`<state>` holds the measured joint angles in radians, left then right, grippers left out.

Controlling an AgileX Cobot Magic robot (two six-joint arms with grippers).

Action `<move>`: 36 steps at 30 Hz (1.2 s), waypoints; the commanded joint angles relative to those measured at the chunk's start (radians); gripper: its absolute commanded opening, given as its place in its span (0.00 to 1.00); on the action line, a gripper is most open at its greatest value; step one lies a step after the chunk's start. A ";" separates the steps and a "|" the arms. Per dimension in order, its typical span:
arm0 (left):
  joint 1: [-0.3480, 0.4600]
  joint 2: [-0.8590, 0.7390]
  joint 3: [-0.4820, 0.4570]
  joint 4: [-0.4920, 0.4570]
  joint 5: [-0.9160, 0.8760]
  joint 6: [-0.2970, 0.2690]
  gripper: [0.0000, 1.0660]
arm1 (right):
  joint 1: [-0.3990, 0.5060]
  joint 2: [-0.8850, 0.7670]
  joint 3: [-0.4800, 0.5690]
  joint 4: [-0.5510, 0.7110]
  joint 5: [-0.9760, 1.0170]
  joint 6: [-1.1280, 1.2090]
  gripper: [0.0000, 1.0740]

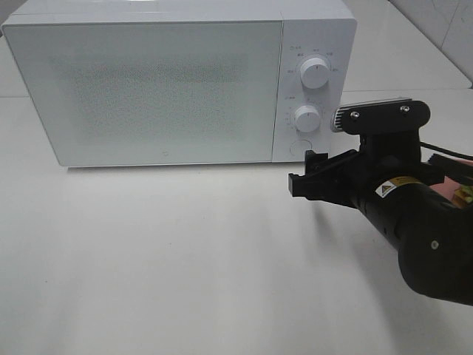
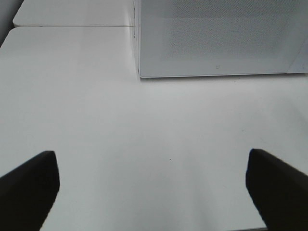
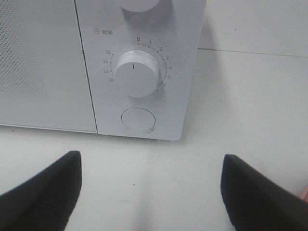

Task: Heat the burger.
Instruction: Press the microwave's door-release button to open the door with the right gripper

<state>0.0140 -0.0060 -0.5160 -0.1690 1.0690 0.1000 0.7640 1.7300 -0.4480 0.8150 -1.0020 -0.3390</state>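
Observation:
The white microwave [image 1: 148,81] stands at the back of the table with its door shut. My right gripper [image 1: 307,176] hovers open just in front of the control panel, level with the round button [image 3: 138,119] under the timer knob [image 3: 137,72]; nothing is between its fingers [image 3: 43,192]. Of the burger, only a small yellow-green sliver [image 1: 466,194] shows at the right edge, behind my right arm, on something pink. My left gripper [image 2: 154,192] is open and empty over bare table, facing the microwave's [image 2: 216,38] lower front corner.
A second knob [image 1: 315,72] sits above the timer knob on the panel. The white table [image 1: 185,259] stretches in front of the microwave. A tiled wall rises at the back right.

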 commanded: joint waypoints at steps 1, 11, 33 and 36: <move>-0.005 -0.010 0.001 -0.005 0.002 -0.005 0.92 | 0.002 -0.001 -0.001 -0.003 -0.002 0.040 0.71; -0.005 -0.010 0.001 -0.005 0.002 -0.005 0.92 | 0.002 -0.001 -0.001 -0.002 -0.001 0.266 0.64; -0.005 -0.010 0.001 -0.005 0.002 -0.005 0.92 | 0.002 -0.001 -0.001 -0.003 0.055 1.261 0.17; -0.005 -0.010 0.001 -0.005 0.002 -0.005 0.92 | 0.002 -0.001 -0.001 -0.003 0.081 1.328 0.11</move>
<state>0.0140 -0.0060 -0.5160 -0.1690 1.0690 0.1000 0.7650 1.7300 -0.4480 0.8150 -0.9340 0.9540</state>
